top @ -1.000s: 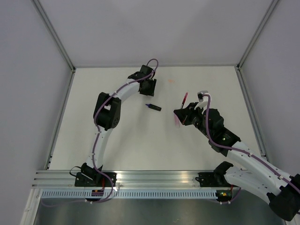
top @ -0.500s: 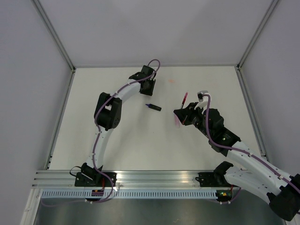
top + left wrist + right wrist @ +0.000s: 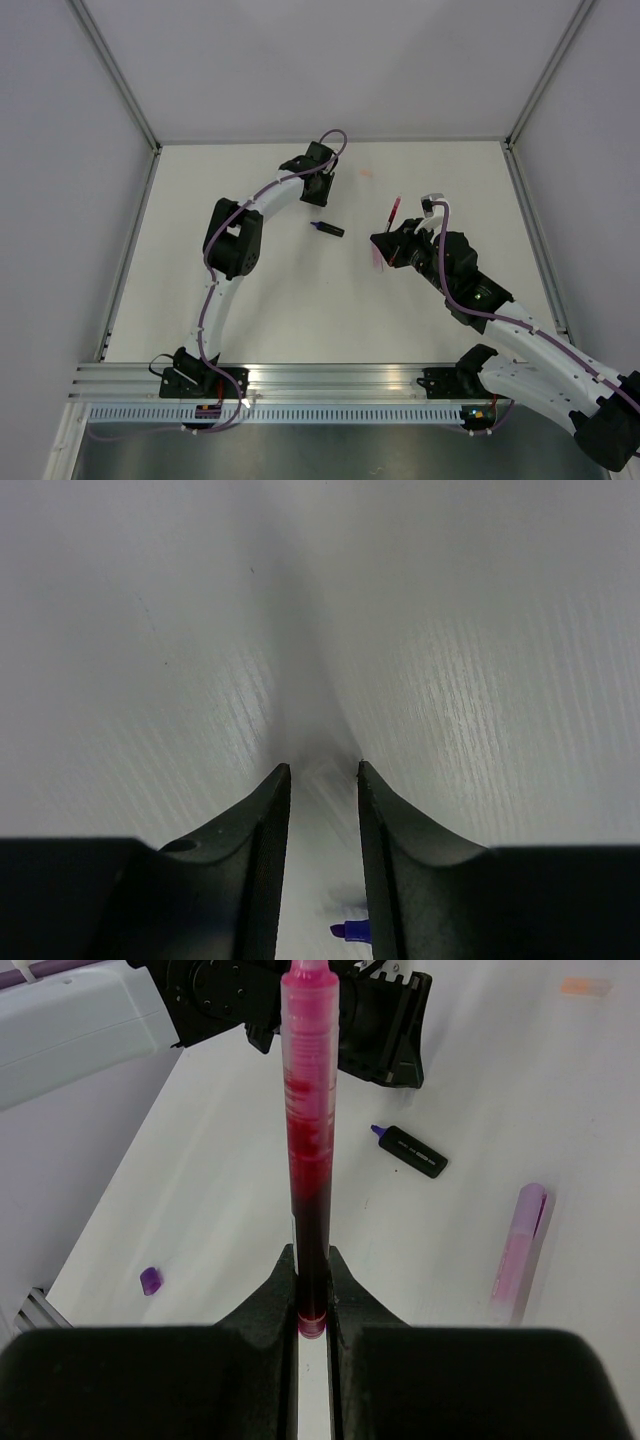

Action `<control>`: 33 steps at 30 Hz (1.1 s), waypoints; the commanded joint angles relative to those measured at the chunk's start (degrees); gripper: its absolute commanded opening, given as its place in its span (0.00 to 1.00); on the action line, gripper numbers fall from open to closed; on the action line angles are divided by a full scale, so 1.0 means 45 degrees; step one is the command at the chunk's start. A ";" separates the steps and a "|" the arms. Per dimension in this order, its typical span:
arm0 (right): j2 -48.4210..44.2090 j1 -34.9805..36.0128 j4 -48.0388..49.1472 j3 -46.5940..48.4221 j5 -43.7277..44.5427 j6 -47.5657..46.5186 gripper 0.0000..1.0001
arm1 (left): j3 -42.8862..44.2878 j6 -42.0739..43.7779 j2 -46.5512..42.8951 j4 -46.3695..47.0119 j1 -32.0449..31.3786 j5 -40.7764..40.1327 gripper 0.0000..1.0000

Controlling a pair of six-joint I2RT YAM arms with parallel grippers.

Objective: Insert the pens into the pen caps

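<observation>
Left pincer [image 3: 320,768] shifted slightly, smooth black fingers apart; right pincer [image 3: 310,1253] clamps translucent pink-red pen [image 3: 308,1110].

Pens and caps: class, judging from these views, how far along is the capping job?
Done: nothing; neither pen wears a cap. In hand: the right fingers clamp the pink pen. Left to do: the pink cap and purple cap lie loose on the table, the dark pen lies bare, and the left fingers are empty.

Pink pen [image 3: 308,1140] transl. glossy plastic; table [image 3: 300,300] matt, fine-grained.
</observation>
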 commanded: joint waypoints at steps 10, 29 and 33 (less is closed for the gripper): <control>-0.0091 -0.0027 0.0421 -0.0072 -0.0031 -0.0039 0.00 | 0.0607 -0.1625 0.0111 -0.1788 0.0242 0.0244 0.42; -0.0052 -0.0007 0.0479 -0.0092 -0.0031 -0.0019 0.00 | 0.0083 -0.2173 -0.0082 -0.1751 0.0983 0.0675 0.02; 0.0006 -0.0007 0.0499 -0.0073 -0.0090 -0.0039 0.00 | -0.0972 -0.2329 -0.1134 -0.1166 0.1218 0.0499 0.02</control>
